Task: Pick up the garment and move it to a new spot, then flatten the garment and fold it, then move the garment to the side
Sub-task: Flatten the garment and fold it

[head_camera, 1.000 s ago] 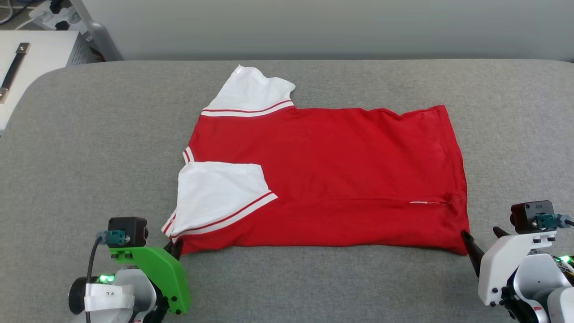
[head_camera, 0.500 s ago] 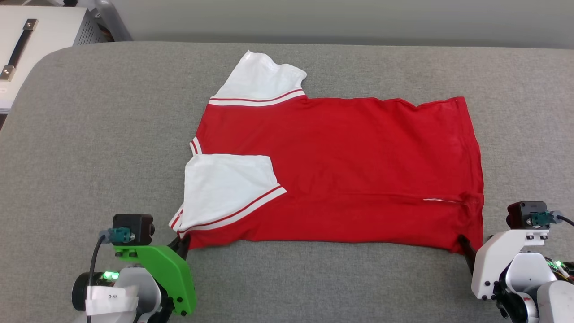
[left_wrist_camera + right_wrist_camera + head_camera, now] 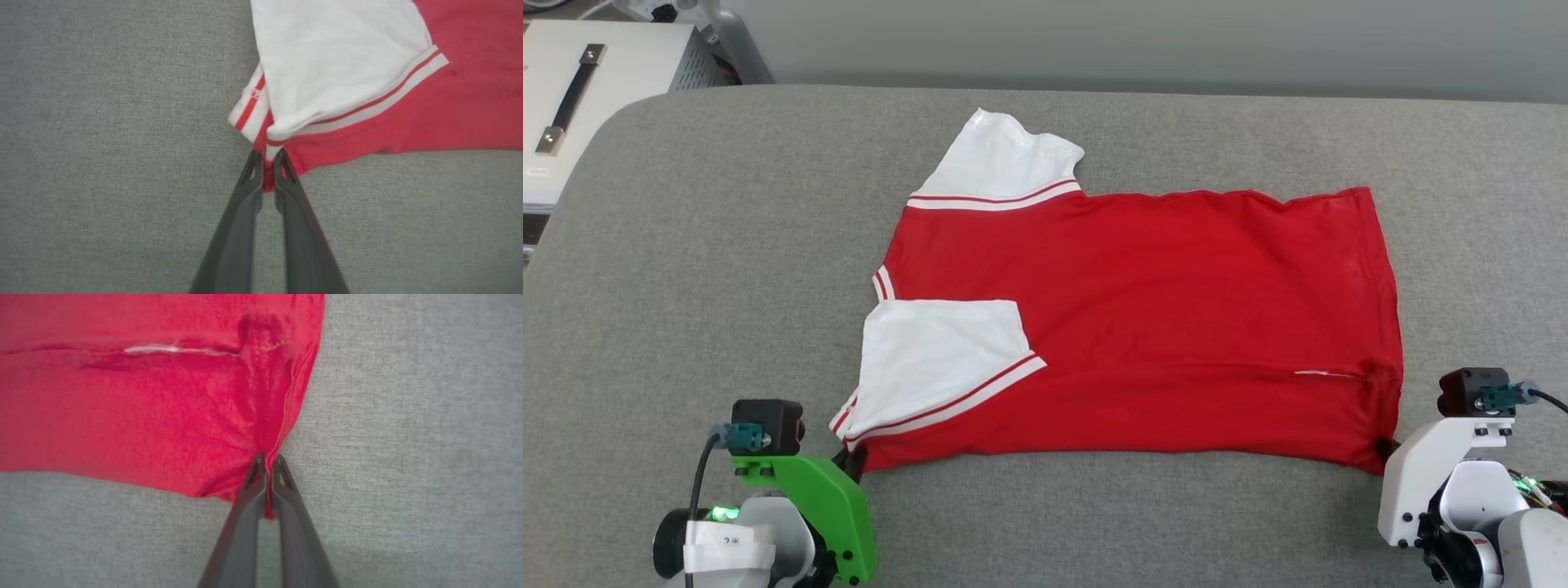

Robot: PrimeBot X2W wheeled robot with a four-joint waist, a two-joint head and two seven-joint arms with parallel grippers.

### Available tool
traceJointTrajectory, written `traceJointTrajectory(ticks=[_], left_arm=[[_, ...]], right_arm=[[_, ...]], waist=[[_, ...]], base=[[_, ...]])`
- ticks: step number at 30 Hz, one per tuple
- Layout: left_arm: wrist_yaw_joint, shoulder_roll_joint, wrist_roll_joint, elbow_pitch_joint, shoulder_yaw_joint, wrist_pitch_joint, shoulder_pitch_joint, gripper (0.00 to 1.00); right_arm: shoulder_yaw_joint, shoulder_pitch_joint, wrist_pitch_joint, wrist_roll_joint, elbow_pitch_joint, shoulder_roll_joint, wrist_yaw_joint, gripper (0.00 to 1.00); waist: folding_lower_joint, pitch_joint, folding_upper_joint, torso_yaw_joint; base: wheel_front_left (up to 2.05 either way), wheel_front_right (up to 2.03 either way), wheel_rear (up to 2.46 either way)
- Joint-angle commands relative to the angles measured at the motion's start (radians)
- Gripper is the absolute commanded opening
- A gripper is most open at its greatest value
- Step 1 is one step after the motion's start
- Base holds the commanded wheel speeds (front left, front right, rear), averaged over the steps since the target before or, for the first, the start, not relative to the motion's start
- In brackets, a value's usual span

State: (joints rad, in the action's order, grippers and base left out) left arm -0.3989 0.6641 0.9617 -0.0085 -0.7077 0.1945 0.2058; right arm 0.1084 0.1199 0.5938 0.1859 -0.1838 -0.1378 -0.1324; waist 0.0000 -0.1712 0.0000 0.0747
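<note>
Far left, off the bench point(image 3: 686, 245): a white case point(image 3: 629, 65) with a black handle point(image 3: 572, 98). It looks shut and its contents are hidden. No other container around.

Next, the left gripper point(image 3: 852, 464), low left. Its fingers point(image 3: 245, 196) are pressed together, pinching the garment point(image 3: 1160, 327) at the near-left corner, where the red edge meets the striped trim. The left wrist view shows a sliver of red cloth between the tips.

The garment lies flat mid-bench, turned sideways with the collar end left and the hem right, plain red side up. The near sleeve point(image 3: 939, 359) is folded in over the body. The far sleeve point(image 3: 1005, 159) sticks out toward the back. A long crease point(image 3: 1258, 371) runs near the front edge with a thin white streak in it, maybe a tag or seam; too small to tell.

Far right, the right gripper point(image 3: 1382, 447) has its fingers clamped on the near-right hem corner, and puckers fan out from the pinch in the right wrist view.

Handling guess: a light, soft, limp knit with no stiffness, not fragile. It will likely sag between the two holds, stretch if pulled hard and drag a bit on the cloth-covered bench. The corners are the sensible holds, with the arms kept level and apart so the front edge stays taut. Both pinches are thin and could slip.
</note>
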Motion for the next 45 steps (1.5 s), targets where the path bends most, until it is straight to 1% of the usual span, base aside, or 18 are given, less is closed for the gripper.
traceJointTrajectory(ticks=[1,6,11,17,20,26,34,45], left_arm=[[0.006,0.006,0.002,0.004,0.000,0.003,-0.018,0.00],[0.015,0.011,0.012,0.011,-0.009,0.008,-0.039,0.00],[0.015,0.018,0.017,0.009,-0.023,0.011,-0.075,0.00],[0.017,0.013,0.026,-0.002,-0.049,0.019,-0.119,0.00],[0.021,0.004,0.028,0.004,-0.061,0.020,-0.130,0.00],[0.039,-0.016,0.024,0.052,-0.080,0.019,-0.126,0.00],[0.069,-0.037,0.026,0.114,-0.091,0.019,-0.106,0.00],[0.096,-0.053,0.019,0.165,-0.099,0.010,-0.078,0.00]], right_arm=[[0.000,-0.008,0.003,0.008,-0.011,-0.013,0.002,0.00],[-0.004,-0.023,0.021,0.028,0.012,-0.060,0.002,0.00],[0.002,-0.062,0.056,0.058,0.054,-0.101,0.002,0.00],[0.028,-0.144,0.132,0.088,0.132,-0.130,0.002,0.00],[0.047,-0.186,0.164,0.095,0.164,-0.126,0.002,0.00],[0.077,-0.252,0.205,0.094,0.204,-0.089,0.002,0.00],[0.064,-0.254,0.171,0.078,0.180,-0.067,0.002,0.00],[0.046,-0.219,0.125,0.076,0.113,-0.062,0.002,0.00]], waist=[[0.0000,0.019,0.0000,-0.004],[0.0000,0.060,0.0000,-0.009],[0.0000,0.094,0.0000,-0.009],[0.0000,0.110,0.0000,-0.010],[0.0000,0.111,0.0000,-0.011],[0.0000,0.097,0.0000,-0.012],[0.0000,0.074,0.0000,-0.019],[0.0000,0.055,0.0000,-0.023]], base=[[0.00,0.00,0.00],[0.00,0.00,0.00],[0.00,0.00,0.00],[0.00,0.00,0.00],[0.00,0.00,0.00],[0.00,0.00,0.00],[0.00,0.00,0.00],[0.00,0.00,0.00]])
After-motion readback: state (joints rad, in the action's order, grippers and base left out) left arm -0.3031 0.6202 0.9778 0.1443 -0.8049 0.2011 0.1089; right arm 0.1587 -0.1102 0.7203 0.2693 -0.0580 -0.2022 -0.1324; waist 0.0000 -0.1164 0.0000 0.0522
